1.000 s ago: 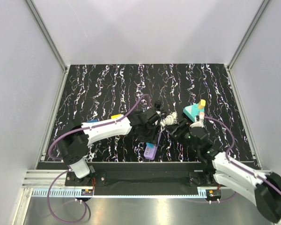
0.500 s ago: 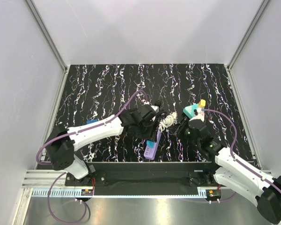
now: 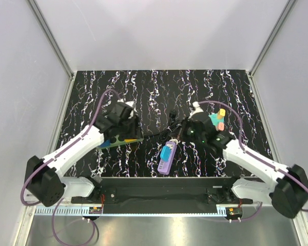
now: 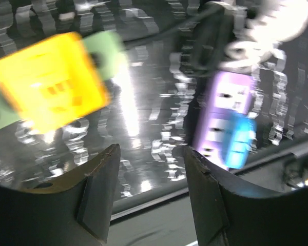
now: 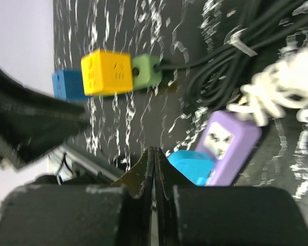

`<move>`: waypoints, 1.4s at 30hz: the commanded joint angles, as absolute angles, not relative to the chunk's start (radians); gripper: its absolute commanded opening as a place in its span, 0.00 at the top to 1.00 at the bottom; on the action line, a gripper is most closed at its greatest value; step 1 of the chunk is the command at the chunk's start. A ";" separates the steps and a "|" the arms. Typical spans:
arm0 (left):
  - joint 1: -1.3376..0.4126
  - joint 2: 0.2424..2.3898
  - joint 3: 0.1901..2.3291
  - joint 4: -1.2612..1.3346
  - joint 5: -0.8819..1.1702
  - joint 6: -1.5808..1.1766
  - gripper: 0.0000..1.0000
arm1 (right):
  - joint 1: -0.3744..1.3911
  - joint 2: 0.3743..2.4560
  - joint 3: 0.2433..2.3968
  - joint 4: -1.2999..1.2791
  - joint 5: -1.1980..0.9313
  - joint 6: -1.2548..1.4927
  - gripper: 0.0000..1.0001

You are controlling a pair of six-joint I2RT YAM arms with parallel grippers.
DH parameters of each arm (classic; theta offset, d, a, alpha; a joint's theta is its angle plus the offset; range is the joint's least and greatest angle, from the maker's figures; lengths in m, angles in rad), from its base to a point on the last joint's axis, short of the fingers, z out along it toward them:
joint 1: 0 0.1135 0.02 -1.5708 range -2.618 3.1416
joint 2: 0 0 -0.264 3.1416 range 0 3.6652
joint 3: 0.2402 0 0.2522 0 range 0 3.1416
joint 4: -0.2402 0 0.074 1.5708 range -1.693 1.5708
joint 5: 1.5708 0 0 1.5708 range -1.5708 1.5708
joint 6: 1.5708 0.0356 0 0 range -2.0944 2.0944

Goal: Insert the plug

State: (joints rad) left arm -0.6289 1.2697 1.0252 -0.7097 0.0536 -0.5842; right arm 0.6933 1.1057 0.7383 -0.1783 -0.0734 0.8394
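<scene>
A purple socket strip (image 3: 164, 164) lies near the table's front edge, with a blue plug (image 3: 168, 152) sitting on it. The strip (image 5: 230, 143) and the blue plug (image 5: 192, 165) show just right of my right gripper (image 5: 154, 151), which is shut with nothing between its jaws. In the top view the right gripper (image 3: 183, 131) hovers just behind the strip. A bundled black cable (image 5: 231, 61) and a white coiled cable (image 5: 282, 95) lie beyond it. My left gripper (image 4: 151, 169) is open and empty, off to the left (image 3: 128, 131) over the cubes; the strip (image 4: 227, 115) shows at its right.
Joined yellow (image 5: 107, 72), green (image 5: 146, 70) and blue (image 5: 66, 84) cubes lie at the left, the black cable running to the green one. A teal block with orange and pink pieces (image 3: 217, 119) stands right of the right arm. The table's front rail (image 3: 159, 182) is close.
The left arm has swung left, away from the cable bundle, to above the cubes. The right gripper has shut and moved left, to just behind the strip.
</scene>
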 commanded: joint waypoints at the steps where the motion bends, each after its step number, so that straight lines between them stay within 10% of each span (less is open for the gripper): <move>1: -0.550 1.203 0.959 -0.684 0.112 -0.519 0.44 | 0.768 1.210 0.860 -0.245 -0.092 0.766 0.95; 42: -0.483 1.132 0.870 -0.638 0.190 -0.474 0.43 | 0.893 1.200 0.848 -0.304 -0.008 0.755 1.00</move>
